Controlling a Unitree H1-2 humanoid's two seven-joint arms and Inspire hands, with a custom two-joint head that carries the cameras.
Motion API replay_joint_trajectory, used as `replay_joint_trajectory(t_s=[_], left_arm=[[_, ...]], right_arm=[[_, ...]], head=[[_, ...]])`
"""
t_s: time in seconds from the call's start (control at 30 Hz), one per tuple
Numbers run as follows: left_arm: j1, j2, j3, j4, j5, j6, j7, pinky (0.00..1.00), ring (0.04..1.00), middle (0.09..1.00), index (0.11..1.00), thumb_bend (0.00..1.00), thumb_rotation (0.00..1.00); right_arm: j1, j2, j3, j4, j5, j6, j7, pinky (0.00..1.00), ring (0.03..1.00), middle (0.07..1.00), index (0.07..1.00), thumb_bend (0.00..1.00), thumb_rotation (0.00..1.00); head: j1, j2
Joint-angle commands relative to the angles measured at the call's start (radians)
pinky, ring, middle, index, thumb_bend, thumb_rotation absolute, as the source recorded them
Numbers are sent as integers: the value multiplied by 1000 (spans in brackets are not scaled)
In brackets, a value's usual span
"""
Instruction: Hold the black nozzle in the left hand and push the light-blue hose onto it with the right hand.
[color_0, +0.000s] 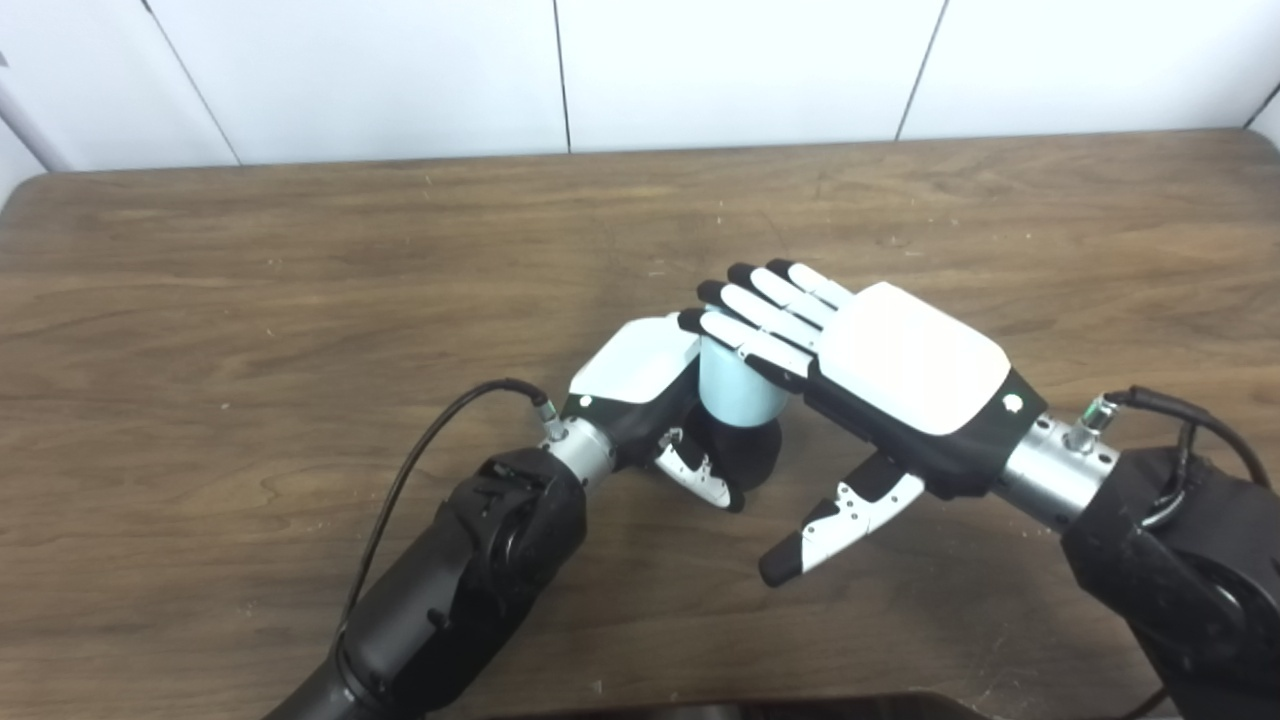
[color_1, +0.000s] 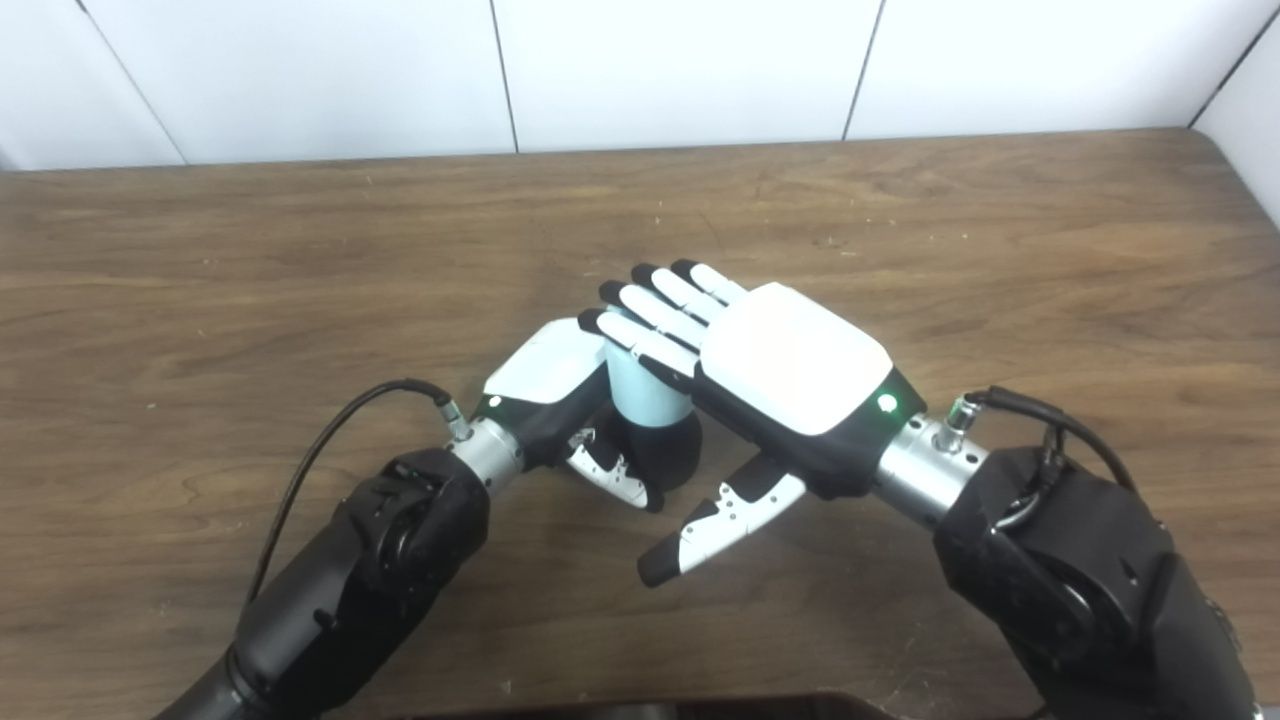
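Centre of frame, both arms meet over the brown wooden counter (color_0: 300, 250). Left robot hand (color_0: 650, 395) is wrapped around the black nozzle (color_0: 745, 450); its thumb crosses the front of the nozzle and the rest of its fingers are hidden behind. Grip is closed on the nozzle. The nozzle shows only as a dark rounded base just below the hose.

The light-blue hose (color_0: 735, 385) sits upright directly on top of the black nozzle, touching it, short pale cylinder between the two robot hands. How far it is seated over the nozzle cannot be told.

Right robot hand (color_1: 780, 375) lies palm down, tilted, white back plate up. Its fingers (color_1: 655, 320) are stretched out nearly straight and side by side, resting flat across the top of the hose. Thumb (color_1: 715, 530) sticks out down and to the left, apart from the hose, touching nothing. So the right robot hand is spread, pressing on the hose top with flat fingers, not wrapped around it.

Black cable (color_0: 430, 450) loops from the left wrist, another at the right wrist, lower right of frame. White panelled wall (color_0: 700, 70) along the top of frame.
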Motion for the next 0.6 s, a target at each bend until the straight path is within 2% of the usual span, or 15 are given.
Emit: replay_joint_trajectory(t_s=[0.0,0.57], left_arm=[[62,46,-52,79,-2,55,-169,1000,722,517,456,520,0],[62,48,-49,74,-8,56,-174,1000,726,518,455,519,0]], right_arm=[[60,-21,63,55,9,-19,109,1000,1000,990,955,694,1000],[58,-23,70,59,10,-12,115,1000,1000,990,955,699,1000]], head=[[-1,1],[0,3]])
